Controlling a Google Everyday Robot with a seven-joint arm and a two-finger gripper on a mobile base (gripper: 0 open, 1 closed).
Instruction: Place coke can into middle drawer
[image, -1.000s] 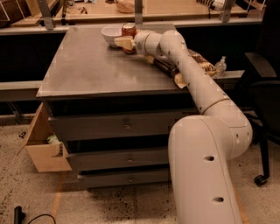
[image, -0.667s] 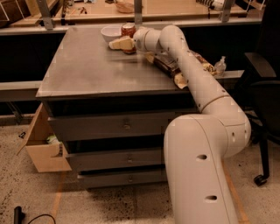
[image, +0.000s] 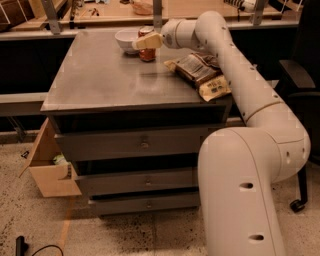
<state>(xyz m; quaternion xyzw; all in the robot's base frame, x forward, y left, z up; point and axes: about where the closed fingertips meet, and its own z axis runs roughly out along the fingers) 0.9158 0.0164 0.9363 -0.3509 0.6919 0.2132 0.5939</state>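
Note:
The coke can (image: 146, 52) is red with a silver top and stands upright at the back of the cabinet top, just right of the white bowl (image: 125, 40). My gripper (image: 146, 42) is at the can's upper part, reaching in from the right, and its tan tip crosses the front of the can. The middle drawer (image: 120, 183) is the central dark grey front with a small round knob (image: 148, 183). It is open, with a dark gap above its front.
Two crinkled snack bags (image: 196, 68) lie on the right of the cabinet top, under my arm. An open cardboard box (image: 49, 172) sits on the floor at the cabinet's left. A dark chair (image: 300, 80) stands at the right. A wooden bench runs behind.
My gripper stays at the coke can beside the bowl. The arm has shifted only slightly, and the can still stands on the cabinet top.

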